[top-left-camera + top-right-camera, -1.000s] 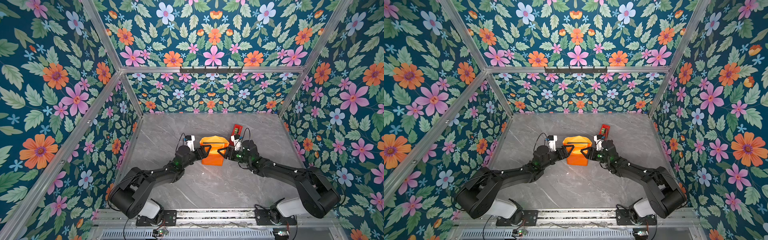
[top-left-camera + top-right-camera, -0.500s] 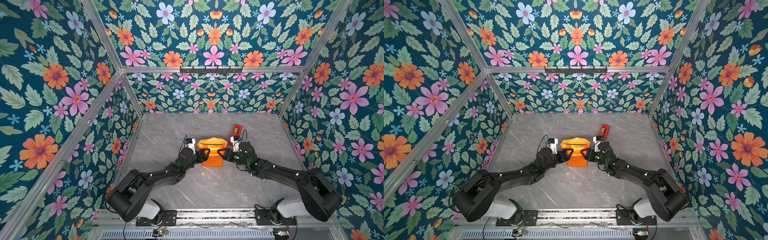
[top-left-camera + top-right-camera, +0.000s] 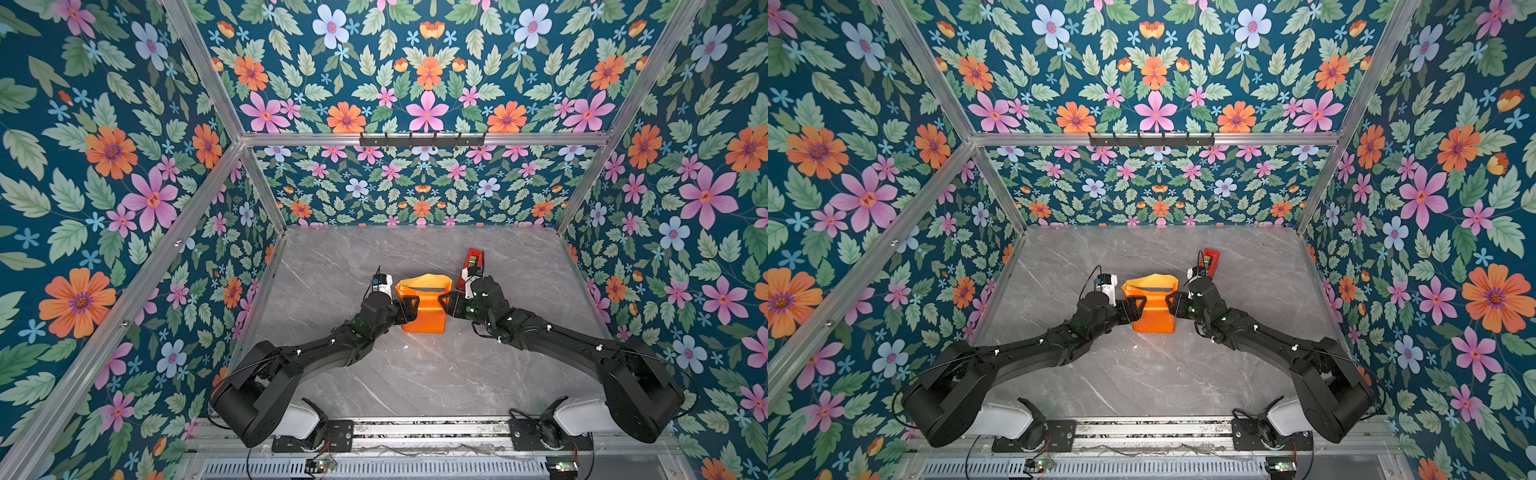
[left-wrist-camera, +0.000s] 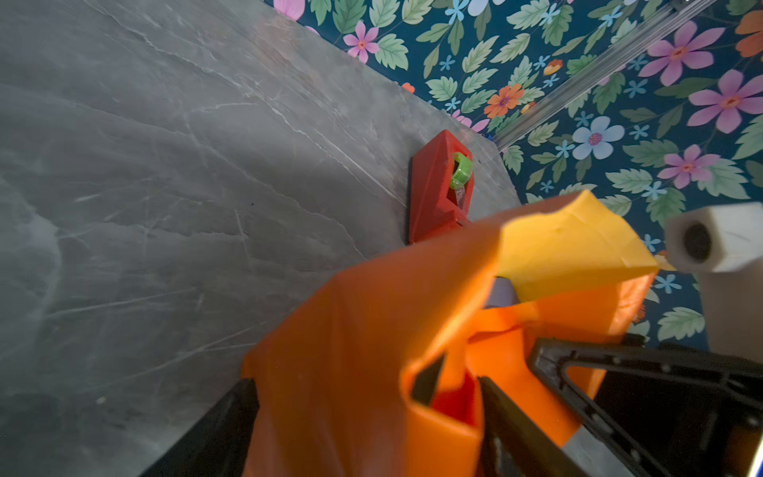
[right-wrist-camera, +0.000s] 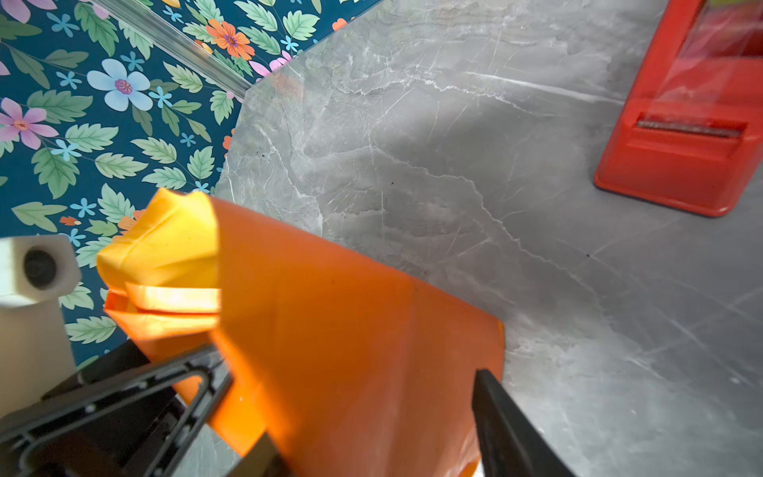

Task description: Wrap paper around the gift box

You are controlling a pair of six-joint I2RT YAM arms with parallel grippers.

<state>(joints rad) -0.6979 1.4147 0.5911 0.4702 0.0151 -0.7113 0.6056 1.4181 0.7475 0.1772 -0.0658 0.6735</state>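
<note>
The paper (image 3: pixel 424 320) is folded up round the gift box, which shows only as a blue sliver (image 3: pixel 423 289) in the bundle's open top, in both top views (image 3: pixel 1151 287). The bundle sits mid-table. My left gripper (image 3: pixel 409 309) clasps its left end. In the left wrist view the fingers straddle the orange paper (image 4: pixel 351 351) and press on it. My right gripper (image 3: pixel 446 307) clasps the right end the same way, with paper (image 5: pixel 330 309) filling the gap between its fingers. The yellow inner face of a raised flap (image 4: pixel 569 243) stands above the box.
A red tape dispenser (image 3: pixel 471 266) lies just behind my right gripper, close to the bundle's far right corner. The grey marble table (image 3: pixel 415 374) is bounded by floral walls on three sides. The arm bases sit along the near rail.
The paper's top has opened wider since a second ago, showing its yellow inside and the blue box. Both grippers have edged slightly inward against the bundle, which has stayed in place.
</note>
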